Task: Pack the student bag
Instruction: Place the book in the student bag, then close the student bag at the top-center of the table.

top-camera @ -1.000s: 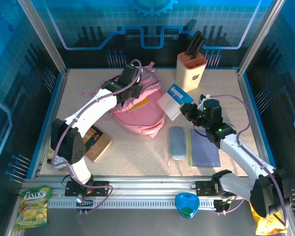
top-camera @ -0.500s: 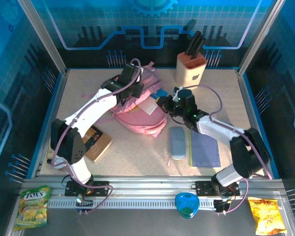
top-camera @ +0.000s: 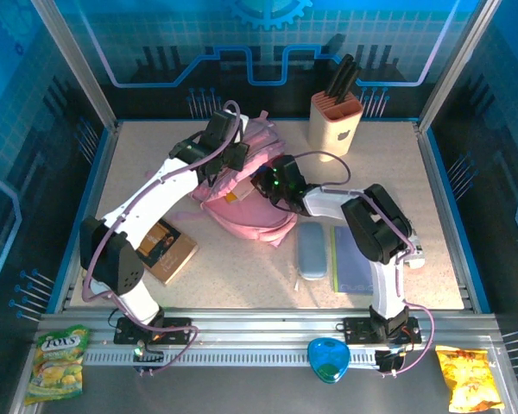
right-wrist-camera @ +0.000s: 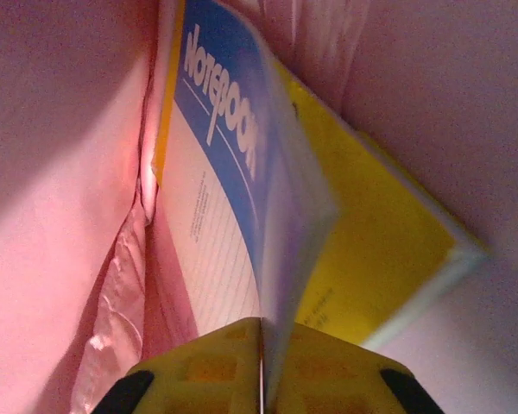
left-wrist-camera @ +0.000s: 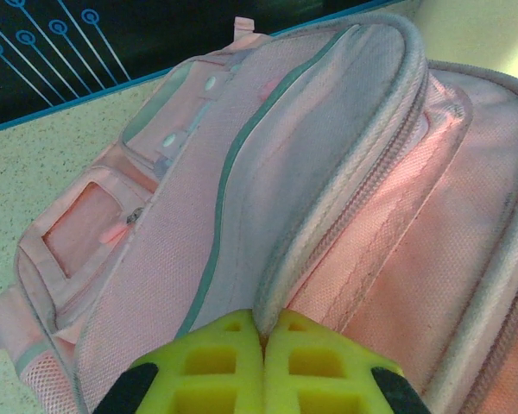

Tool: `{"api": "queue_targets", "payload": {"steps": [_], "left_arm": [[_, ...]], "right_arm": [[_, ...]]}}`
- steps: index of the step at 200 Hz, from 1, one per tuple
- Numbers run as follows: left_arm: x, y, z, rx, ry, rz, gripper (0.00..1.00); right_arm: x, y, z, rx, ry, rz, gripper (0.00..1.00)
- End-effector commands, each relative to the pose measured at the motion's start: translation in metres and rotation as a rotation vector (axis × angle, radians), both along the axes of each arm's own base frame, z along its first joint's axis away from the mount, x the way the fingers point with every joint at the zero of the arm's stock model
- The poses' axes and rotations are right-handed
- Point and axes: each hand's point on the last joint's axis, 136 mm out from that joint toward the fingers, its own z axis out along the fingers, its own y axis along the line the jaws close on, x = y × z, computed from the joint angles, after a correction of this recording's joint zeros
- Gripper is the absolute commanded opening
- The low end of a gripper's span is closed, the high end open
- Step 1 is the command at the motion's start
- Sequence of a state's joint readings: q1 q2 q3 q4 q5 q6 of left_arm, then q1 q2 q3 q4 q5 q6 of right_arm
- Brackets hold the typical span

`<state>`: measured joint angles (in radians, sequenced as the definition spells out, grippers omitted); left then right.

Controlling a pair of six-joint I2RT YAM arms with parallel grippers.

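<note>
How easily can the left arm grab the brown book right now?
Probably not yet: the left arm has its jaws shut on the student bag, though the brown book lies close to its base.

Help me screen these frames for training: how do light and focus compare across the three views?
Top view: sharp, even white light on the table, blue cast round the edges, soft shadows. Left wrist: bright, the bag crisp. Right wrist: dim, heavy pink cast inside the bag, the notebook blurred at its near edge.
</note>
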<state>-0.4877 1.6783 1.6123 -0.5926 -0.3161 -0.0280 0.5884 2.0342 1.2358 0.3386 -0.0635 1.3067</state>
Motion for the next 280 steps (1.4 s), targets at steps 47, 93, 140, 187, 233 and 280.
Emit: {"api": "queue_targets", "payload": {"steps": [47,93,140,187,233,280], "left_arm": [[0.012,0.012,0.039,-0.150,-0.122,0.045,0.00],[0.016,0.038,0.000,-0.234,-0.022,0.086,0.00],[-0.019,0.029,-0.024,-0.343,0.033,0.018,0.46],[-0.046,0.044,-0.021,-0.418,-0.005,0.092,0.97],[-0.066,0.058,-0.017,-0.500,-0.021,0.142,0.99],[-0.075,0.064,-0.024,-0.573,-0.001,0.178,0.99]], "right_arm": [[-0.015,0.008,0.024,-0.023,-0.053,0.093,0.53],[-0.073,-0.033,0.033,-0.069,-0.071,0.142,0.64],[-0.123,-0.124,0.022,-0.335,-0.054,0.023,0.77],[-0.148,-0.225,0.006,-0.525,0.088,-0.160,0.79],[-0.165,-0.266,-0.010,-0.626,0.207,-0.200,0.80],[-0.170,-0.283,-0.036,-0.652,0.334,-0.227,0.81]]}}
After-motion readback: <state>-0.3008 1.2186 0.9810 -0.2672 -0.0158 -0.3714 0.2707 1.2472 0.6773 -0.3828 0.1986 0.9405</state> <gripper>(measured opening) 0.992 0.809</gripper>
